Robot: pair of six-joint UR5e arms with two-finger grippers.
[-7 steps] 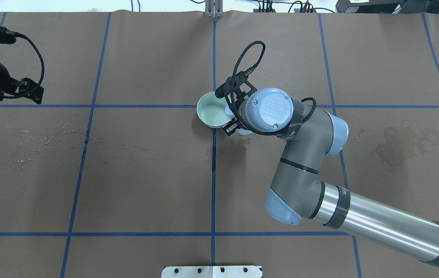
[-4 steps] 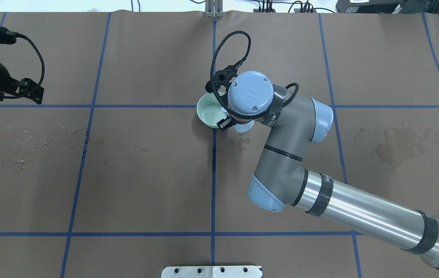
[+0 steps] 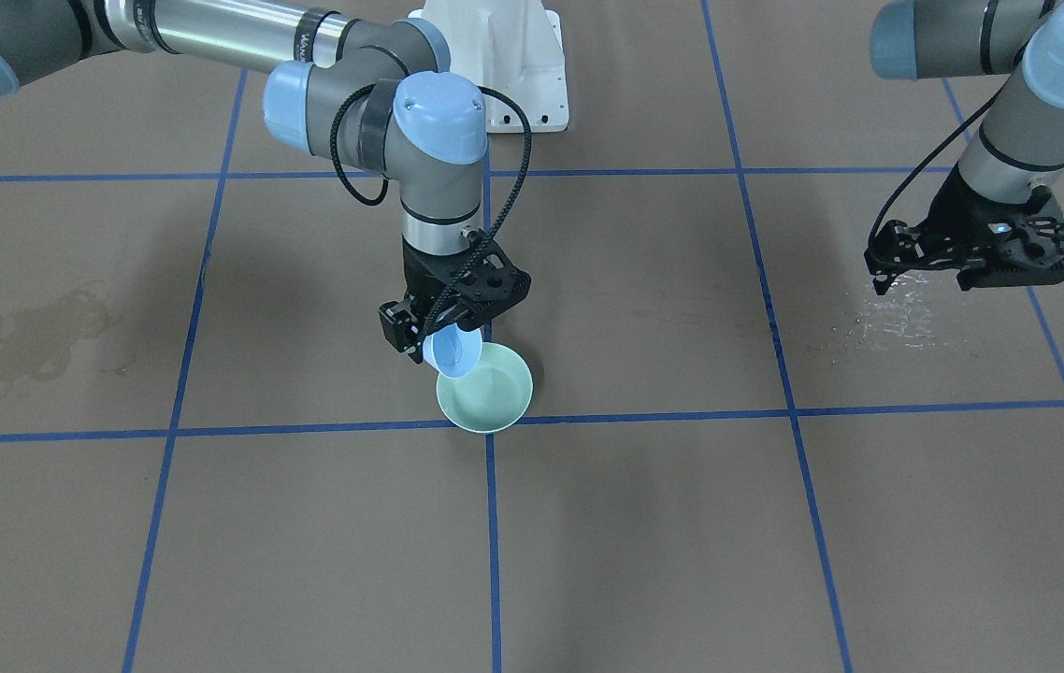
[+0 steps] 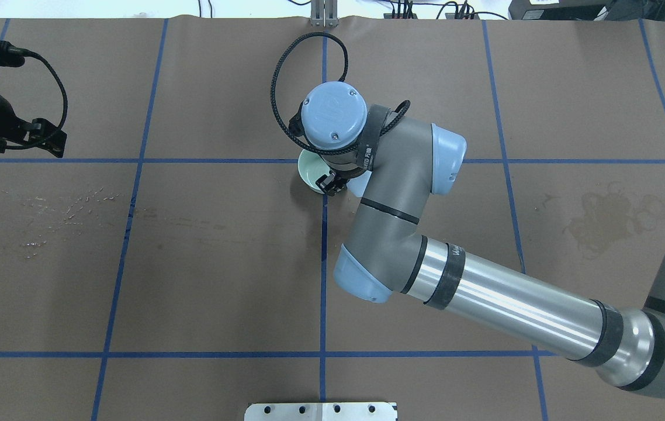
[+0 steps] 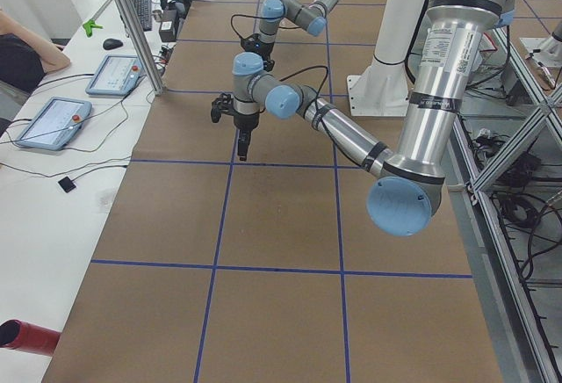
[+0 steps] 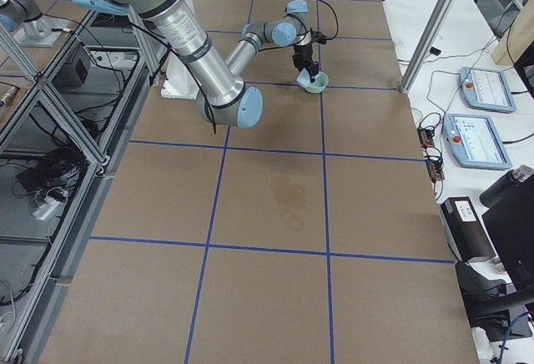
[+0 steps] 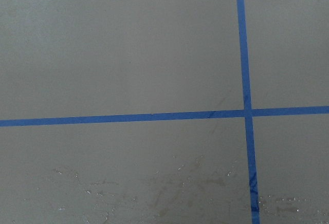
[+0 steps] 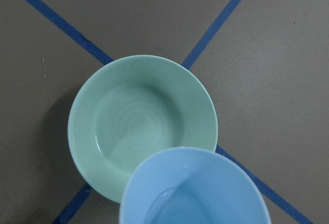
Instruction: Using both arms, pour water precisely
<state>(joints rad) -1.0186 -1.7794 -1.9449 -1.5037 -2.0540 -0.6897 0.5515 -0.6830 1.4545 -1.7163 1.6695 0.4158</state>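
Now cup [image 3: 455, 352] tilts over bowl [image 3: 495, 402] (green)

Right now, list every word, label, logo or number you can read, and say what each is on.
Nothing reads in full.
Lettering on the right arm, beside a black band: too small.
Print on its wrist strap: blurred.
Label on the left arm, upright tube: too small.
Blue cup in the right gripper, green bowl: no markings.
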